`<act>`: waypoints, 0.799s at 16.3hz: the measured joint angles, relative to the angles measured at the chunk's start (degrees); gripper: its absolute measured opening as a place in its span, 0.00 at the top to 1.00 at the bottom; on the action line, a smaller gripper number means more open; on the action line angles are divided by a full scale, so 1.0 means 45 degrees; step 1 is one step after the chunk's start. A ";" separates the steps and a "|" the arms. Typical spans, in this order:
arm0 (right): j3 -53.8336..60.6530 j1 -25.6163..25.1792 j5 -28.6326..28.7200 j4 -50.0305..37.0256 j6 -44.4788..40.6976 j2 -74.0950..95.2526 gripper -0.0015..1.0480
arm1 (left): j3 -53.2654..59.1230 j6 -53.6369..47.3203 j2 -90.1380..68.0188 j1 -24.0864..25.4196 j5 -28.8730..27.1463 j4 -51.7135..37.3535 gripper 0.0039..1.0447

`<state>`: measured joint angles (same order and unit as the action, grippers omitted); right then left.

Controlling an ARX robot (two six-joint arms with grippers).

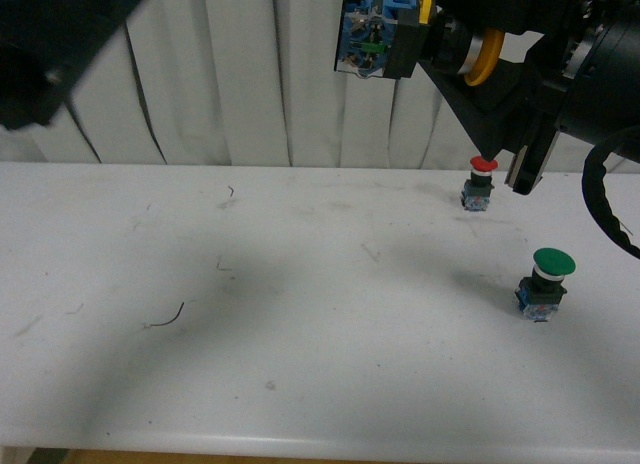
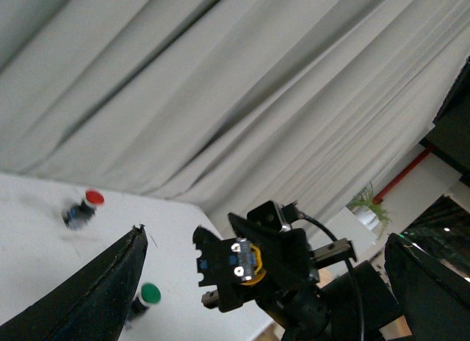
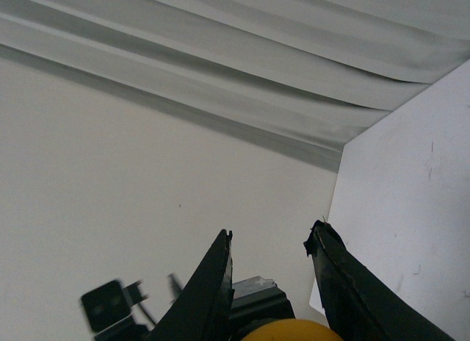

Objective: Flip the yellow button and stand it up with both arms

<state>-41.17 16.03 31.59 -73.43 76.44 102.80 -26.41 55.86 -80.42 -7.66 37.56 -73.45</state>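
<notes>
My right gripper (image 1: 415, 49) is raised high above the table's far right and is shut on the yellow button (image 1: 375, 29). The button lies sideways, with its blue-grey block pointing left and its yellow cap edge against the jaws. In the right wrist view the yellow cap (image 3: 294, 331) sits between the two black fingers (image 3: 209, 289). My left gripper (image 2: 264, 234) is open and empty. It faces the held button (image 2: 246, 261), which shows between its spread fingers (image 2: 110, 289) with a gap on each side. The left arm (image 1: 60, 44) is a black bulk at the top left.
A red-capped switch (image 1: 480, 184) stands on the white table (image 1: 300, 314) at the far right, and a green-capped switch (image 1: 545, 284) stands nearer on the right. Both also show in the left wrist view, the red one (image 2: 84, 209) and the green one (image 2: 145, 297). A white curtain hangs behind.
</notes>
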 joint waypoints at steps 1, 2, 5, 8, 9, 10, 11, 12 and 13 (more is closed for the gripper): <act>0.0000 -0.0126 0.0005 -0.0010 0.0005 0.0000 0.69 | 0.0680 -0.0957 0.1685 0.0355 0.0053 0.0180 0.06; 0.0000 -0.0165 0.0019 -0.0005 0.0005 0.0000 0.69 | 0.1214 -0.2234 0.3891 0.0379 0.0058 0.1923 0.06; 0.0000 -0.0233 0.0024 -0.0010 0.0005 -0.0005 0.69 | 0.1851 -0.7077 1.0365 -0.0816 -0.1360 0.8893 0.06; 0.0000 -0.0228 0.0029 -0.0010 0.0000 -0.0010 0.69 | 0.2254 -1.0530 1.4154 -0.2497 -0.3939 1.3503 0.06; 0.0000 -0.0228 0.0024 -0.0005 -0.0005 -0.0010 0.69 | 0.2395 -1.0904 1.4294 -0.2453 -0.4352 1.3614 0.06; 0.0000 -0.0204 0.0034 -0.0005 -0.0005 -0.0010 0.69 | 0.2288 -1.1312 1.4212 -0.2579 -0.5314 1.4212 0.08; 0.0000 -0.0204 0.0034 -0.0010 -0.0005 -0.0010 0.69 | 0.1987 -1.1764 1.4241 -0.4041 -0.8864 1.5994 0.20; 0.0000 -0.0155 0.0039 0.0000 -0.0034 -0.0024 0.69 | 0.2297 -1.2046 1.4644 -0.3929 -1.0880 1.6674 0.30; 0.0000 -0.0155 0.0044 -0.0024 -0.0058 -0.0034 0.69 | 0.2822 -1.2118 1.5062 -0.2909 -1.2667 1.6742 0.43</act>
<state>-41.17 15.33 31.79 -73.54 76.18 102.65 -13.72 1.32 -12.64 -20.75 -19.44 1.89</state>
